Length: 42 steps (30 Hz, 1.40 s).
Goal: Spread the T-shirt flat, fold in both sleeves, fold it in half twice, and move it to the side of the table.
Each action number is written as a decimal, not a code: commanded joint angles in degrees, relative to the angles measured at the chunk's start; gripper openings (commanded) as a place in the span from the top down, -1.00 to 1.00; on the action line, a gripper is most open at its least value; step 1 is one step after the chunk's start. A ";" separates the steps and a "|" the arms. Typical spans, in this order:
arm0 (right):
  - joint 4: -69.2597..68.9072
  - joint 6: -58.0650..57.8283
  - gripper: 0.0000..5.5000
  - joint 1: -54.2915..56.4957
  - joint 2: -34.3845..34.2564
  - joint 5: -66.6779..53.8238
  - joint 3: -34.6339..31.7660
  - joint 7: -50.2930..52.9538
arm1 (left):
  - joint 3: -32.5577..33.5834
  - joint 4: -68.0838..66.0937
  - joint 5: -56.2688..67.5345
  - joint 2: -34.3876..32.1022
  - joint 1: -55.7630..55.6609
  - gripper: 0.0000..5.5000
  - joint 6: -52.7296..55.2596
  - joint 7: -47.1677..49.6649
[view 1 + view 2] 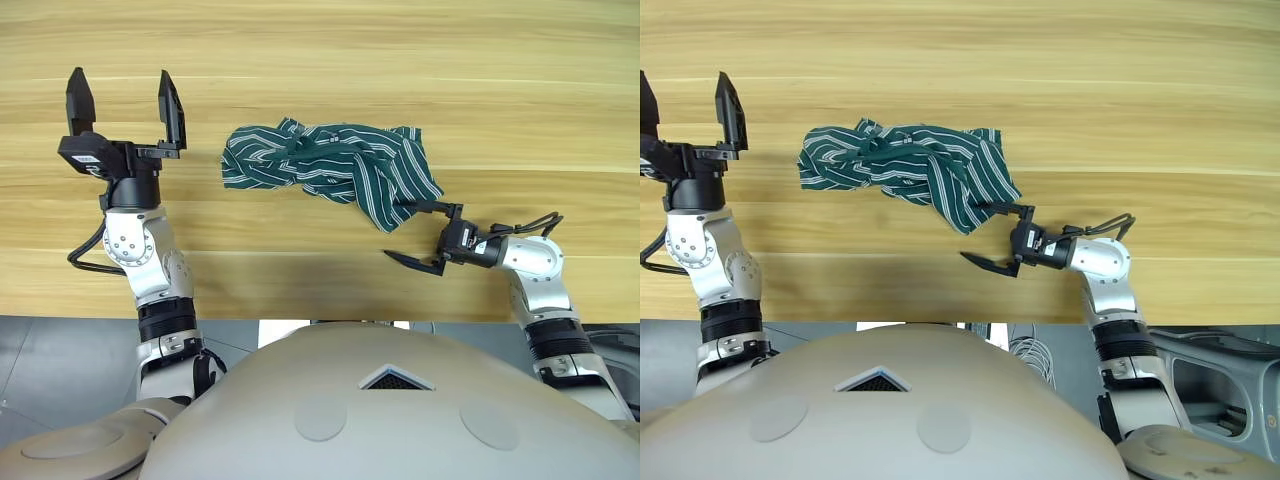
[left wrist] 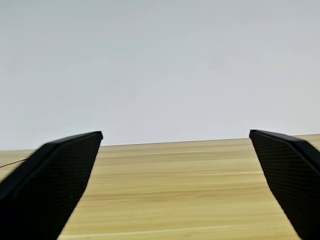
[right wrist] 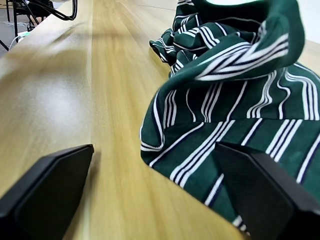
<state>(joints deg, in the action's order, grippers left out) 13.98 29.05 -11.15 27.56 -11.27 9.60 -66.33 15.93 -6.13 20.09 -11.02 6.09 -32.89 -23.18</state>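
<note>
Right claw: my right claw (image 1: 395, 230) lies low over the table (image 1: 500, 80) near its front edge, jaws spread wide and holding nothing.
T-shirt: the green, white-striped T-shirt (image 1: 330, 165) lies crumpled in a heap at mid-table, neither flat nor folded.
Shirt from right claw: in the head view the heap lies at about 11 o'clock from this claw. Its drooping near corner comes down to my far finger (image 1: 425, 207). My near finger (image 1: 415, 262) is over bare wood, apart from the cloth.
Right wrist view: striped cloth (image 3: 235, 100) rises just beyond one finger (image 3: 260, 195); the other finger (image 3: 45, 190) has only wood before it.
Left claw: my left claw (image 1: 122, 80) stands raised at 9 o'clock from the shirt, well apart from it, fingers pointing away from me, jaws wide and empty.
Left wrist view: both fingers (image 2: 50, 185) frame bare tabletop (image 2: 175, 190) and a plain pale wall (image 2: 160, 65).
Hard to tell: whether my far right finger is touching the corner or only lying just beside it. Sleeves and collar are lost in the folds.
</note>
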 commanded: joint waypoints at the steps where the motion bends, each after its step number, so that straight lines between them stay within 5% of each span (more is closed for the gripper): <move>1: 0.20 -0.22 -0.64 0.07 0.11 0.87 2.07 0.22 | 0.09 0.89 0.37 -0.29 0.37 -0.96 0.66 -0.03; 5: -0.34 -0.43 -0.64 0.90 -0.37 1.62 2.89 2.20 | 0.14 1.21 0.46 -0.30 0.66 -0.96 0.73 -0.04; 13: 0.29 -5.58 -0.18 2.95 -0.55 10.10 4.78 13.00 | 0.25 1.79 0.58 -0.17 1.24 -0.96 0.81 0.11; 32: -1.87 -6.16 1.00 4.73 1.21 6.73 3.84 17.11 | 0.18 0.80 0.76 -0.39 1.07 -0.96 0.68 -0.55; 42: -21.94 -22.02 1.00 14.47 6.79 -8.35 -5.47 13.92 | -0.75 -11.16 0.95 -1.34 -1.51 -0.96 -2.78 -6.97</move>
<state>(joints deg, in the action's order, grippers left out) -5.56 10.03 1.15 33.03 -18.35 5.02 -51.96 15.78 -13.83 20.72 -11.58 5.58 -34.40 -27.60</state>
